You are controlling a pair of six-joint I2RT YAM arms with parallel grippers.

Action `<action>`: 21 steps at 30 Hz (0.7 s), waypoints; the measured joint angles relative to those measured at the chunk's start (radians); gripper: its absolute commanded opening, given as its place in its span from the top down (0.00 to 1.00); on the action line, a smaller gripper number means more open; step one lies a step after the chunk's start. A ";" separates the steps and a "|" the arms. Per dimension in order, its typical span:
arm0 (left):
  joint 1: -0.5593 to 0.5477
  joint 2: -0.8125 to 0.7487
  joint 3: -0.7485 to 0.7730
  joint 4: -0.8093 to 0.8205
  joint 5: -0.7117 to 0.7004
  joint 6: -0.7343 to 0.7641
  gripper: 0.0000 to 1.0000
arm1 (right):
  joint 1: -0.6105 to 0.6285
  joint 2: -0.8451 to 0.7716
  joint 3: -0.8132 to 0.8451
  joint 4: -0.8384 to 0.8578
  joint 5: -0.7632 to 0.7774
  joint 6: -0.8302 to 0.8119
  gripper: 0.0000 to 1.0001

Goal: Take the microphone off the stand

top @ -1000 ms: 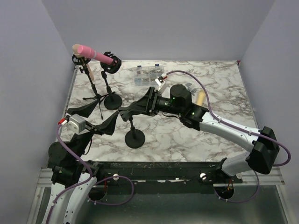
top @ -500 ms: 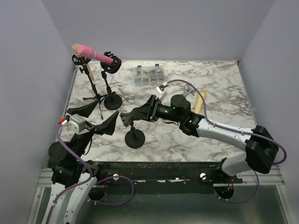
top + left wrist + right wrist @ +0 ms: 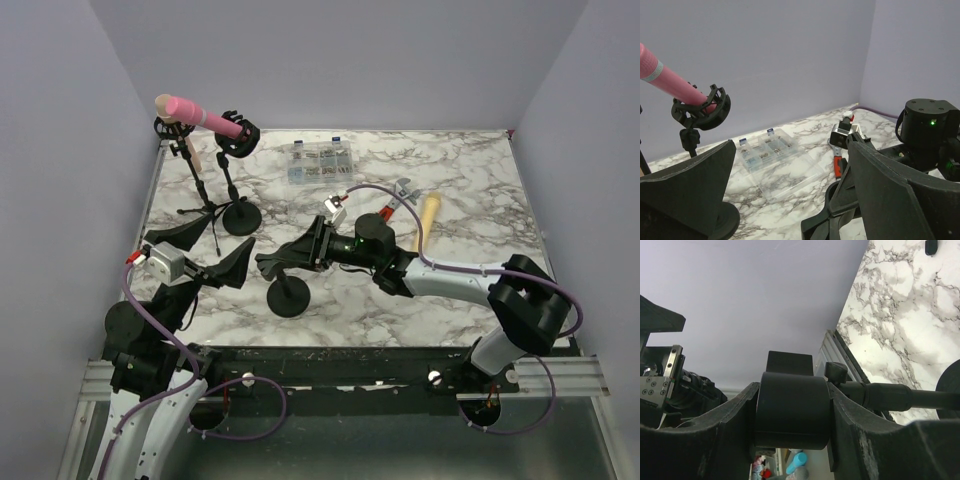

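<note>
Counts: 3 stands, 1 pink microphone (image 3: pixel 200 115), 1 clear parts box (image 3: pixel 318 162), 2 hand tools.

Pink microphone is at the back-left corner, tilted, its lower end seated in the shock mount (image 3: pixel 240 137) of the rear round-base stand (image 3: pixel 240 216). The tripod stand (image 3: pixel 195 180) is just beside it.

Near round-base stand (image 3: pixel 288 297) is front-centre. Right gripper (image 3: pixel 268 262) is clamped on the black cylinder (image 3: pixel 792 410) at its top, with a finger against each side. Can't tell if that cylinder is a mic or a clip.

Left gripper (image 3: pixel 215 245) is spread wide, holding nothing, near the front-left of the table (image 3: pixel 460 180).

Red-handled tool (image 3: pixel 385 212) and cream-handled tool (image 3: pixel 428 213) lie right of centre.
</note>
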 measured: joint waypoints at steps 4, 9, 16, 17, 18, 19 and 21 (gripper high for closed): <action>0.000 0.000 0.000 0.002 0.000 -0.001 0.01 | 0.000 0.005 0.000 0.014 -0.003 0.001 0.61; 0.000 0.001 0.000 0.003 0.000 -0.004 0.01 | -0.016 0.006 0.017 -0.005 -0.003 -0.004 0.62; 0.000 0.001 0.000 0.003 0.001 -0.006 0.01 | -0.114 0.061 0.103 -0.061 -0.035 -0.022 0.65; 0.000 0.001 0.000 0.003 0.001 -0.007 0.01 | -0.132 0.069 0.118 -0.072 -0.036 -0.027 0.65; 0.000 0.001 0.000 0.003 0.001 -0.008 0.01 | -0.150 0.078 0.134 -0.080 -0.037 -0.032 0.65; 0.000 0.001 0.000 0.003 0.001 -0.008 0.01 | -0.156 0.090 0.154 -0.090 -0.039 -0.039 0.65; 0.000 0.001 0.000 0.003 0.001 -0.008 0.01 | -0.193 0.108 0.180 -0.101 -0.042 -0.047 0.64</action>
